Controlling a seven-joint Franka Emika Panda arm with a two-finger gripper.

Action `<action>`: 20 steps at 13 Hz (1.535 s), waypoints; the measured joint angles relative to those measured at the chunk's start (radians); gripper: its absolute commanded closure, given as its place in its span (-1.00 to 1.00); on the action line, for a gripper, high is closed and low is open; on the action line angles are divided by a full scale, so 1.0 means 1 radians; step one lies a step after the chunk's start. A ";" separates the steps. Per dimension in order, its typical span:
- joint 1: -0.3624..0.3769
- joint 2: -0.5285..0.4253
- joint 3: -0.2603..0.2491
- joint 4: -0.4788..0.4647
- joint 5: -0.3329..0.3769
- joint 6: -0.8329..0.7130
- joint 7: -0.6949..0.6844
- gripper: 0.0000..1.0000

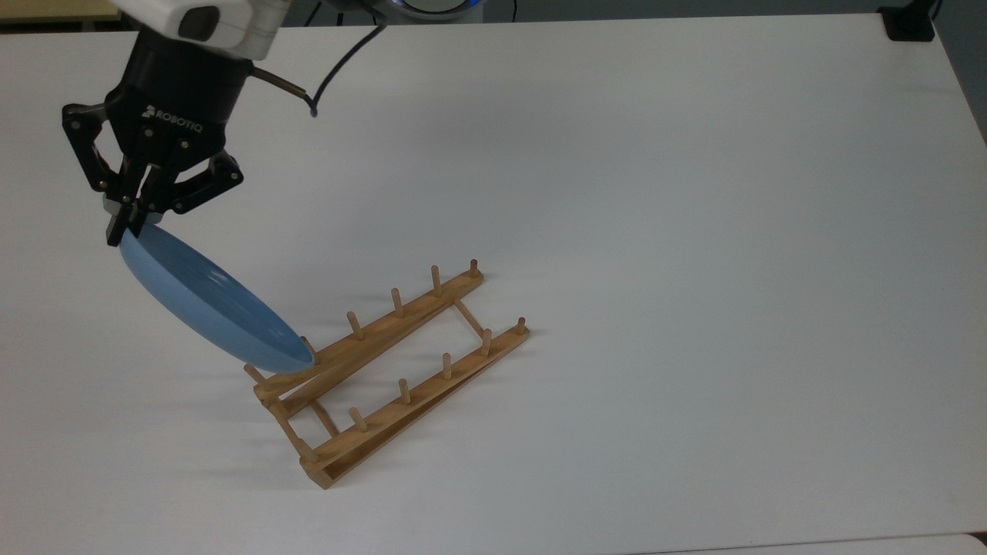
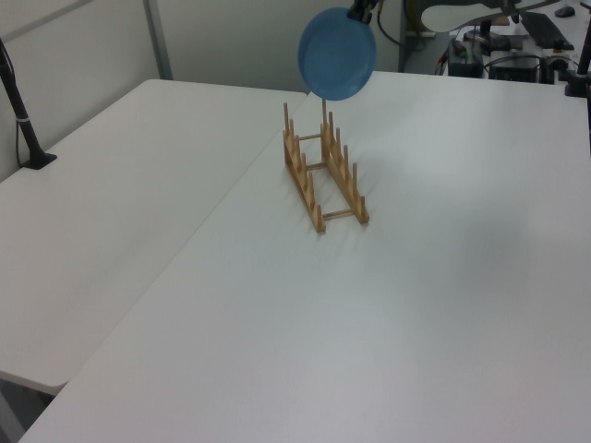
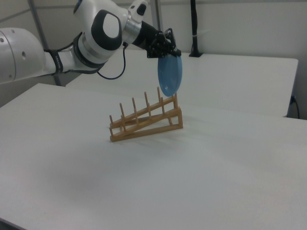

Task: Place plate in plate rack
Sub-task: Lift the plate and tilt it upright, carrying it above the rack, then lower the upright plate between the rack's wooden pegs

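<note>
My gripper (image 1: 123, 225) is shut on the rim of a blue plate (image 1: 212, 308), which hangs edge-down in the air. In the top view the plate's lower edge overlaps the left end of the wooden plate rack (image 1: 385, 362). The left view shows the plate (image 2: 337, 53) above the far end of the rack (image 2: 323, 168). In the right view the gripper (image 3: 168, 51) holds the plate (image 3: 170, 76) above the rack's (image 3: 144, 120) tall right end, its bottom edge near the peg tips.
The rack stands on a white table (image 1: 694, 231). A second white table (image 2: 111, 203) lies at the left view's left. A black clamp (image 1: 908, 23) sits at the top view's far right corner. The arm's cable (image 1: 339, 62) trails behind the gripper.
</note>
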 measured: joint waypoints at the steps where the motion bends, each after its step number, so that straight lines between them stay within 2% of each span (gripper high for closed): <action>1: 0.008 0.000 0.000 0.010 -0.043 -0.001 0.051 1.00; 5: 0.030 0.001 -0.002 0.026 -0.150 -0.020 0.147 1.00; 7: 0.071 0.015 -0.032 0.026 -0.171 -0.023 0.167 1.00; 9: 0.146 0.038 -0.107 0.028 -0.172 -0.024 0.174 1.00; 11: 0.193 0.061 -0.154 0.031 -0.172 -0.024 0.184 1.00; 16: 0.256 0.087 -0.226 0.039 -0.173 -0.024 0.186 1.00; 20: 0.271 0.105 -0.240 0.049 -0.173 -0.024 0.186 1.00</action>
